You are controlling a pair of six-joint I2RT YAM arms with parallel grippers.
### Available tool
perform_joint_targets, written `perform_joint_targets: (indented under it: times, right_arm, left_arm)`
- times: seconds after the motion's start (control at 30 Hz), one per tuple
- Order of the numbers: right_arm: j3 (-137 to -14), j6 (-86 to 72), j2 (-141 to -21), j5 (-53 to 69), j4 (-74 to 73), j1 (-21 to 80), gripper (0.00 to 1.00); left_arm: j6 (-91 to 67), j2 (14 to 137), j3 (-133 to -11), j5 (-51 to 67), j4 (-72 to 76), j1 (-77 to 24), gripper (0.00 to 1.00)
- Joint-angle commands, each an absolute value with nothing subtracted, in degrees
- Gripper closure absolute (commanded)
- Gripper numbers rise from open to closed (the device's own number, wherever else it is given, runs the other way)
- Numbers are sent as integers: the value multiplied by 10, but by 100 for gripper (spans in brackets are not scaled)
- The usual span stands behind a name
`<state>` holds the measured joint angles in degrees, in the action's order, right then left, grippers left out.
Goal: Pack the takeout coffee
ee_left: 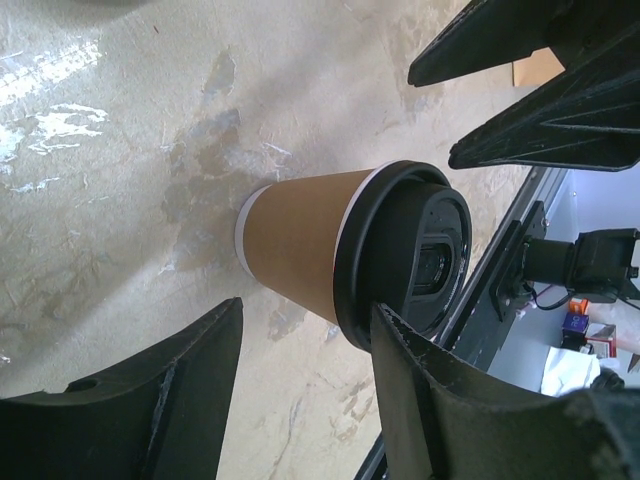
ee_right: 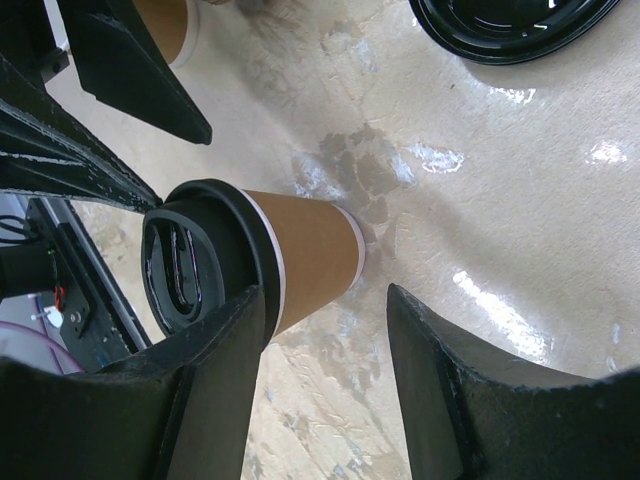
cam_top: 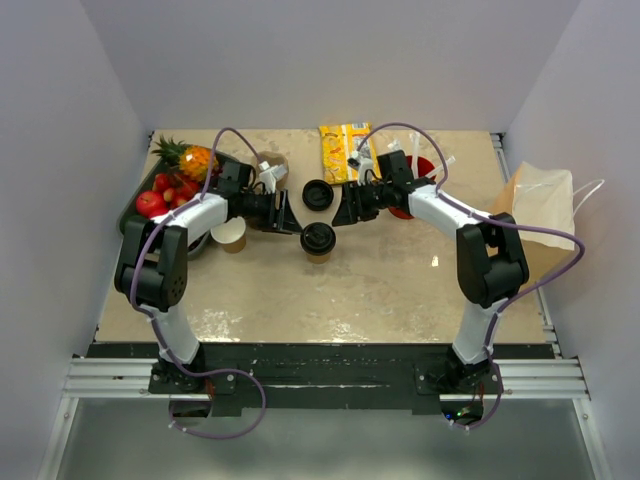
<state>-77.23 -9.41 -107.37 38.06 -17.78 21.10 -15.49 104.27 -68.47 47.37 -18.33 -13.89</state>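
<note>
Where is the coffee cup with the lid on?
In the top view the takeout coffee stands just below the loose black lid, with the left gripper and right gripper flanking it.

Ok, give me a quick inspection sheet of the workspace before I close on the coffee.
Surface: beige table, glossy and mottled.
Job's things: takeout coffee upright, lid on, mid-table.
Clutter: loose black lid, lidless cup, fruit tray, yellow packet, red container.
Grippers: left gripper and right gripper both open, one each side of the coffee, not gripping it.
Cables: purple cables loop over both arms, clear of the coffee.
Surroundings: paper bag at the right edge; plain walls.
</note>
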Motion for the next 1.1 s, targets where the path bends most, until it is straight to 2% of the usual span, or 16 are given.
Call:
perform_joint_targets:
  times: [0.0, 0.63, 1.07]
  right_arm:
    - [-789, -84, -1077, 388, -182, 217, 44]
    - [-799, -78, -1094, 375, -194, 230, 44]
    - [-819, -94, -1134, 359, -199, 232, 46]
  left_arm:
    - [-165, 1049, -687, 489, -168, -137, 42]
    - [-167, 1058, -679, 472, -164, -137, 43]
    - [-166, 1089, -677, 440, -168, -139, 47]
